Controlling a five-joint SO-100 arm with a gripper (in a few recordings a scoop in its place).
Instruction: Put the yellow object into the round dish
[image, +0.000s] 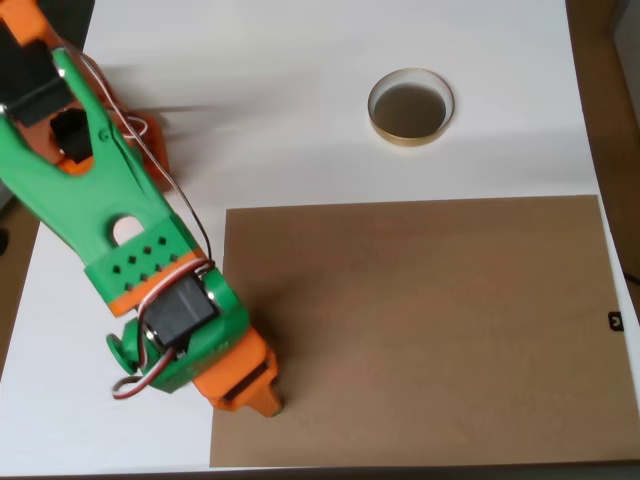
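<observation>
1. The overhead view shows a white table (330, 150) with a big brown board (420, 330) lying flat on it.
2. The brown board covers the lower right part of the table.
3. The robot arm (110, 210) is green and orange. It comes in from the top left corner and reaches down to the lower left.
4. The gripper (250, 390) is at the end of the arm. It sits low over the left edge of the brown board, near the bottom of the picture.
5. The gripper's orange tip points down and to the right.
6. The camera looks at the gripper from above, so its fingers are hidden under its own body. It is partly open, but it is not possible to tell if it has anything in it.
7. The round dish (411, 107) is on the white part of the table, near the top and a bit to the right of the middle.
8. The dish has a tan rim and a dark inside. Nothing can be seen in it.
9. The dish is just above the top edge of the brown board and does not touch it.
10. The dish is well apart from the gripper.
11. Red, white and black wires (190, 215) run along the arm.
</observation>
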